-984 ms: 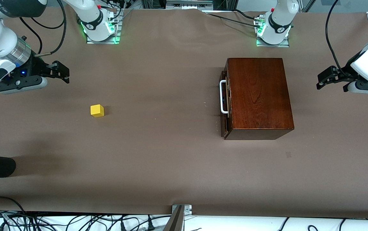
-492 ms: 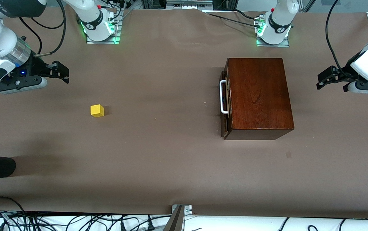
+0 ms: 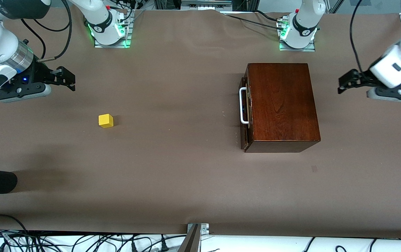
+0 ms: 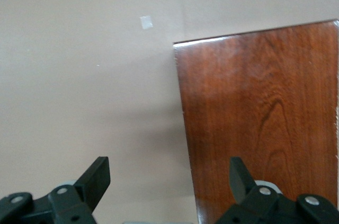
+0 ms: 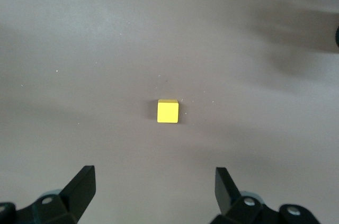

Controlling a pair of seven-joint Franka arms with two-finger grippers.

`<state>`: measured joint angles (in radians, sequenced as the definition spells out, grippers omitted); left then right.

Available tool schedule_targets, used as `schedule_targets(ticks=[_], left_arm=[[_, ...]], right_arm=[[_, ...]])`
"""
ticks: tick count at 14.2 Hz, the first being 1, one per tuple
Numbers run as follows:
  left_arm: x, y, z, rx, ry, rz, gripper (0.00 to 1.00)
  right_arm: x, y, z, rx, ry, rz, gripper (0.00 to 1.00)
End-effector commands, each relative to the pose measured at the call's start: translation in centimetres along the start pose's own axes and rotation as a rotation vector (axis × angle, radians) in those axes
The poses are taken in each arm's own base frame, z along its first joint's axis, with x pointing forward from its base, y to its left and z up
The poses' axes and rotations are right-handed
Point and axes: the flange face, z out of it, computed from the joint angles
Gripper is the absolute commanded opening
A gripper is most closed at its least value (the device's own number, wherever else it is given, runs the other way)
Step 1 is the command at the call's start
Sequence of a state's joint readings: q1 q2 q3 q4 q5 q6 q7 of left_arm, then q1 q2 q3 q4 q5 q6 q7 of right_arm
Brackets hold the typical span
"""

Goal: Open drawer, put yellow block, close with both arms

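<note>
Since half a second ago: left gripper shifted a little toward the wooden box, everything else unchanged. At the right arm's end of the table: right gripper hovering over bare surface, jaws spread wide in its wrist view, empty, apparently waiting. Just nearer the front camera than that gripper: yellow block, resting flat and alone, well apart from the box. Likely light, rigid, with flat parallel faces; best pinched across two opposite sides near mid-height, fingers squared to the faces so no twisting or skidding on the smooth covering. Farther along, toward the left arm's end: drawer shut or very nearly shut in the box, its white loop handle facing the block. Handle stiff and thin, probably slick; best hooked or pinched at its middle, pulled straight along the slide, with the box likely to drag unless braced. Last, left gripper over bare table beside the box's closed end, jaws wide apart and holding nothing.
</note>
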<state>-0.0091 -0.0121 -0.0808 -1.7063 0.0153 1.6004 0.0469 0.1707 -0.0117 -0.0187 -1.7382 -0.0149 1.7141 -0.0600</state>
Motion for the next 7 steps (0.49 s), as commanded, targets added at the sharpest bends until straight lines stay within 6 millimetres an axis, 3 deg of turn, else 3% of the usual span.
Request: schedule_targets(ticks=[1,7], left_arm=[[0.2,5.9,0.5,0.032,-0.011,0.061,1.0],[-0.6,19.8,2.2,0.035,0.016,-0.085,1.0]], right_arm=[[0.1,0.3,-0.5,0.01,-0.004,-0.007,1.0],[0.1,0.4,-0.5,0.01,-0.002,-0.006,1.0]])
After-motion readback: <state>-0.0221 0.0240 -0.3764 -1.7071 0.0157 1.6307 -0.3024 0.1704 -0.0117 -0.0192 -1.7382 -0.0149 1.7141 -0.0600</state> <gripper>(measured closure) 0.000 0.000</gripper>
